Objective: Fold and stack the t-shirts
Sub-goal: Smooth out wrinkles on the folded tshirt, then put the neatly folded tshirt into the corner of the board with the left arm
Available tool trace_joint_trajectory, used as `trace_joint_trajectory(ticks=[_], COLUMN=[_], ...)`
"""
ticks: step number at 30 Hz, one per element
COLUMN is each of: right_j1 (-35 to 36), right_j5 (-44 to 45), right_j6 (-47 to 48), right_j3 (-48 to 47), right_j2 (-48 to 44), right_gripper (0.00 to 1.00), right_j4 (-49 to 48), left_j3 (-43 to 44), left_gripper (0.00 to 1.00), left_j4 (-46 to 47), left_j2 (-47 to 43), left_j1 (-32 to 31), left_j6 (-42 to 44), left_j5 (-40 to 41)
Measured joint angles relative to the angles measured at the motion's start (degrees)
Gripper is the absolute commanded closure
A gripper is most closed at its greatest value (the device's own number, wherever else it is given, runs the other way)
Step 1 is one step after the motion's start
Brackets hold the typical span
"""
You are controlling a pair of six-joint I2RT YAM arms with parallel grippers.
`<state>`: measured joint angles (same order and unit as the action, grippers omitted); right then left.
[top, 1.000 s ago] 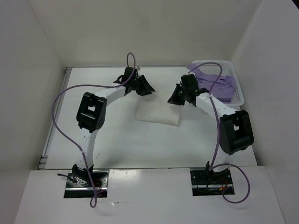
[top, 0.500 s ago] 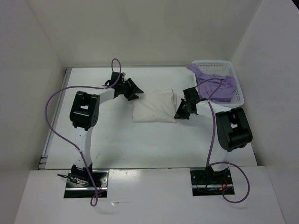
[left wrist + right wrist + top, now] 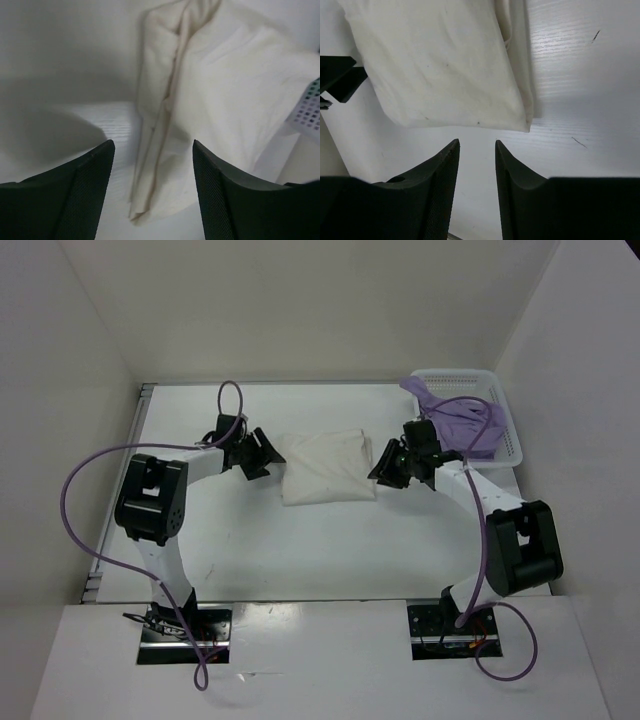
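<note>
A cream t-shirt lies folded into a rectangle in the middle of the table, also seen in the left wrist view and the right wrist view. My left gripper is just off its left edge, open, with nothing between the fingers. On the other side, my right gripper is open beside the shirt's right edge and holds nothing; its jaws stand apart over bare table. A lavender t-shirt lies crumpled in the basket at the back right.
The white perforated basket sits in the back right corner against the wall; a corner of it shows in the left wrist view. White walls close in the table on three sides.
Both grippers came down from above the shirt, let go of it and opened. The cream shirt now lies folded flat, and both grippers have drawn back to its sides.
</note>
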<state>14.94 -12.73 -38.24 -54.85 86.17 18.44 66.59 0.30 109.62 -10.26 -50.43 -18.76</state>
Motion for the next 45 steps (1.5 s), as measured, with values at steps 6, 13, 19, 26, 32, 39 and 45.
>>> trace_joint_trajectory(ticks=[6, 13, 19, 26, 32, 39, 45], right_j1=[0.0, 0.0, 0.0, 0.0, 0.0, 0.0, 0.02], right_j5=[-1.6, -3.08, -3.43, -3.63, -4.39, -5.29, -5.6], right_j6=[0.24, 0.22, 0.22, 0.68, 1.9, 2.97, 3.8], right_j3=[1.4, 1.73, 2.47, 2.95, 2.95, 2.86, 2.25], right_j2=[-1.22, -1.42, -2.49, -3.13, -3.06, -1.53, -0.15], right_gripper=[0.58, 0.58, 0.58, 0.58, 0.57, 0.5, 0.52], right_j4=[0.48, 0.42, 0.42, 0.55, 0.76, 0.92, 1.46], left_j3=[-0.35, 7.15, 15.26, 20.87, 15.87, -1.75, -13.62], left_gripper=[0.4, 0.75, 0.93, 0.93, 0.55, 0.13, 0.33], left_j4=[-1.11, 2.08, -0.39, -3.19, -1.07, 1.51, 2.1], left_j2=[1.68, 9.7, 14.82, 16.0, 13.11, -3.39, -20.81], left_j1=[-1.25, -4.96, -3.54, 10.51, 28.98, 35.56, 32.68], left_j6=[1.57, 1.46, 0.63, 0.59, -2.97, -9.18, -9.51], left_j5=[0.61, -1.77, -3.69, -3.48, 0.52, 4.7, 6.88])
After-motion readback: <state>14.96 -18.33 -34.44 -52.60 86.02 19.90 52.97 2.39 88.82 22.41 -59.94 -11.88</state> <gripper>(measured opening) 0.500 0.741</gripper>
